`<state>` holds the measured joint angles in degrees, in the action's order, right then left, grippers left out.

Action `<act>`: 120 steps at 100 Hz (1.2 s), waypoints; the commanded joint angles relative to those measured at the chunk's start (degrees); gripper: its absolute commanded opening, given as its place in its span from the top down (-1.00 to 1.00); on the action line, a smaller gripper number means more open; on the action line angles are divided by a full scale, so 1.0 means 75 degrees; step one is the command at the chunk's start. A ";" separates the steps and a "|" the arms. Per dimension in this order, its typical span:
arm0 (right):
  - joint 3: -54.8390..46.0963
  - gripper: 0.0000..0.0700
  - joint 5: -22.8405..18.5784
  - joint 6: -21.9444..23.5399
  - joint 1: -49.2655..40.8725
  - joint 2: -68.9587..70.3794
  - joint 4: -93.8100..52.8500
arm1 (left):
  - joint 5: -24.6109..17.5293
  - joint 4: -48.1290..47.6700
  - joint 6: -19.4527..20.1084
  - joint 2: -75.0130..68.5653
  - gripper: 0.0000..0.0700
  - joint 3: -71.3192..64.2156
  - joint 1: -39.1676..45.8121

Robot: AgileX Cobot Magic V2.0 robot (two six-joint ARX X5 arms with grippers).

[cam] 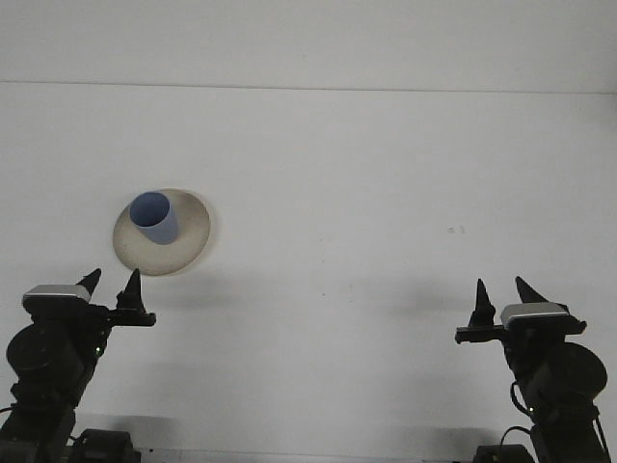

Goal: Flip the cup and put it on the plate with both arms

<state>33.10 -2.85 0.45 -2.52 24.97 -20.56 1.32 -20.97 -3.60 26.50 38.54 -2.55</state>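
Now left gripper and right gripper low, fingers apart, upward.

A plain white table fills nearly the whole front view, its far edge a faint horizontal line near the top where it meets a white wall. One thing lies directly on the table: a round beige plate, left of centre and about halfway up the view. A soft shadow hugs the plate's right rim. On the right side of the table, well apart from the plate, there is a small faint grey mark, too small to identify.
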 commanded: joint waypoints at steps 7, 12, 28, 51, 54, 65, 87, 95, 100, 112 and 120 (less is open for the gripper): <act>0.0073 -0.19 -0.0015 0.0082 -0.0006 0.0020 0.0052 | -0.0006 -0.0003 0.0152 -0.0058 -0.19 -0.0125 -0.0015; 0.0073 -0.19 -0.0015 0.0082 -0.0006 0.0020 0.0052 | -0.0009 0.0012 0.0125 -0.0058 -0.16 -0.0125 -0.0015; 0.0073 -0.13 -0.0009 0.0082 -0.0006 0.0020 0.0052 | -0.0009 0.0012 0.0137 -0.0055 0.59 -0.0125 -0.0015; 0.0073 1.00 0.0000 0.0082 -0.0003 0.0020 0.0067 | -0.0009 0.0038 0.0157 -0.0058 0.98 -0.0125 -0.0015; 0.0073 1.00 -0.0003 0.0082 -0.0006 0.0020 0.0064 | -0.0009 0.0038 0.0157 -0.0058 0.98 -0.0125 -0.0012; 0.0073 1.00 -0.0009 0.0082 -0.0006 0.0020 0.0067 | -0.0009 0.0035 0.0157 -0.0058 0.97 -0.0125 -0.0012; 0.0073 1.00 -0.0009 0.0082 -0.0006 0.0020 0.0169 | -0.0009 0.0038 0.0157 -0.0061 0.97 -0.0125 -0.0012; 0.0073 1.00 -0.0009 0.0082 -0.0006 0.0020 0.0169 | -0.0009 0.0038 0.0157 -0.0061 0.97 -0.0125 -0.0012; 0.0073 1.00 -0.0009 0.0082 -0.0006 0.0020 0.0169 | -0.0009 0.0038 0.0157 -0.0061 0.97 -0.0125 -0.0012; 0.0073 1.00 -0.0009 0.0082 -0.0006 0.0020 0.0169 | -0.0009 0.0038 0.0157 -0.0061 0.97 -0.0125 -0.0012; 0.0073 1.00 -0.0009 0.0082 -0.0006 0.0020 0.0169 | -0.0009 0.0038 0.0157 -0.0061 0.97 -0.0125 -0.0012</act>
<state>33.10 -2.85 0.45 -2.52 24.97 -20.16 1.30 -21.39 -2.90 25.93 37.06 -2.55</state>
